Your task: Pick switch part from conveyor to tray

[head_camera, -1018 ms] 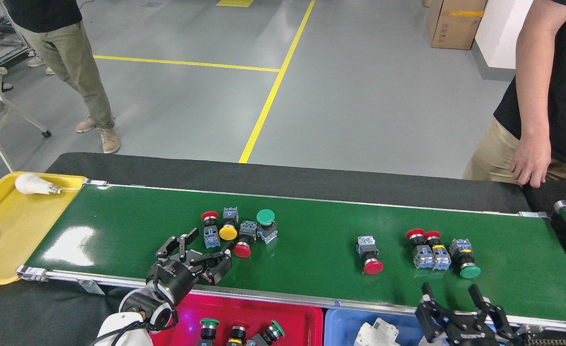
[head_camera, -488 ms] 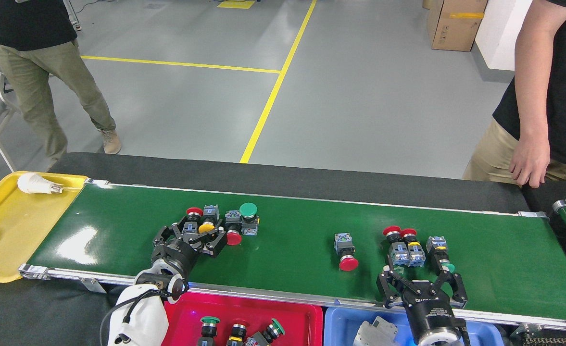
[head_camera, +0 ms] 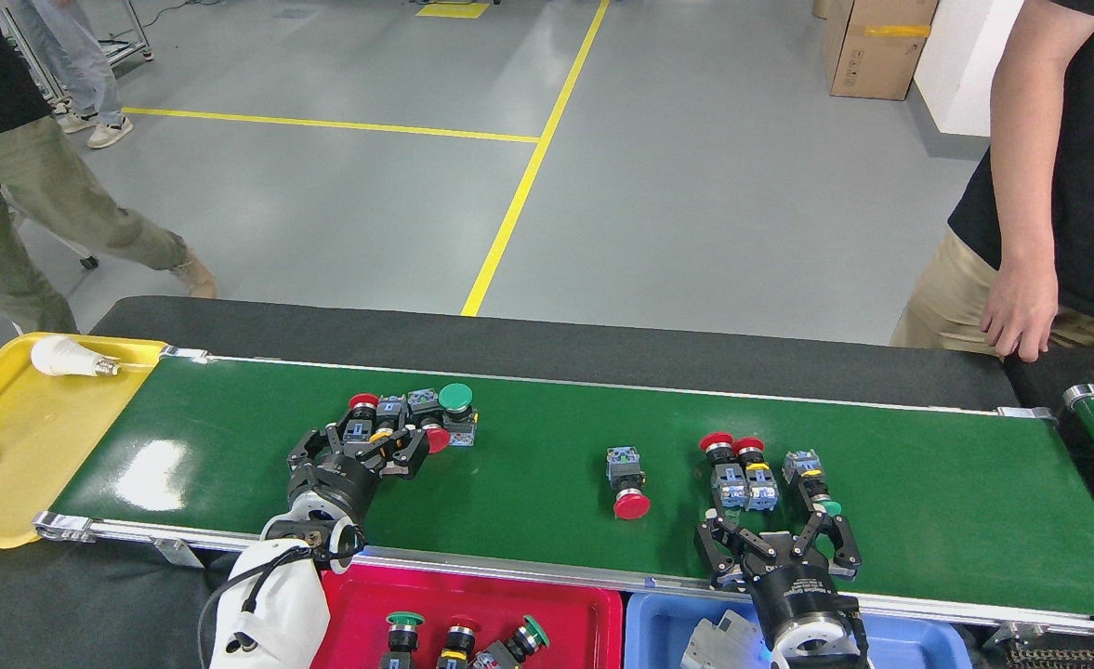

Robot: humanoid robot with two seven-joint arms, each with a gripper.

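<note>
The left gripper [head_camera: 375, 451] is closing on a yellow-capped switch among clustered switch parts [head_camera: 416, 415] on the conveyor [head_camera: 547, 446], partly hiding them; the right gripper [head_camera: 779, 539] is held open, half-covering a green-capped switch [head_camera: 821, 497]

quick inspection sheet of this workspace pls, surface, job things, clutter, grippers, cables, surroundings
surface: green conveyor, glossy, silver rails.
job's things: four switches clustered at left; lone red switch mid-belt; three switches at right; red tray holds three switches.
clutter: bulb on yellow tray; blue tray with a white part.
grippers: left gripper closing on a switch in the left cluster; right gripper open, below the right group.
cables: black cable on left arm.
surroundings: person's hand at the far edge; cardboard box.
</note>
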